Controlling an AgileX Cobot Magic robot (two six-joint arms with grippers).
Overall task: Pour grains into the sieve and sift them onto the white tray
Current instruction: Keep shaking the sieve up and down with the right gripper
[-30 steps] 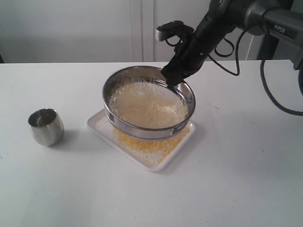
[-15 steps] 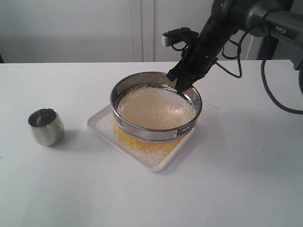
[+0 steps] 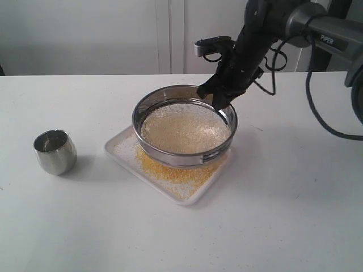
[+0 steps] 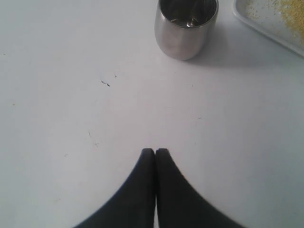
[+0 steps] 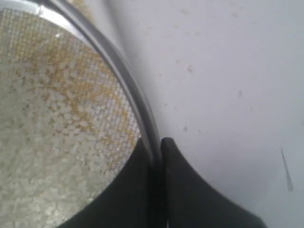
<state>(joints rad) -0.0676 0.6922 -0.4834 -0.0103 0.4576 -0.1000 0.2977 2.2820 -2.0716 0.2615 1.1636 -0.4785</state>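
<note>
While "PIPER" reads on our right arm (image 3: 326, 38), the dark label (image 3: 211, 154) on the round stainless-steel mesh sieve (image 3: 170, 154) is illegible. Our right gripper (image 5: 153, 145) clamps the sieve's rim, one finger inside. Pale grains (image 3: 184, 127) cover its mesh, yellow ones dusting the flat white tray (image 3: 190, 197) beneath. Our left gripper (image 4: 155, 152) is closed, empty.

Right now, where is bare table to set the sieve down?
Bare table runs right of the white tray and along the front. A narrower strip between tray and steel cup. Crowded: the tray, under the sieve in the right tool.
</note>
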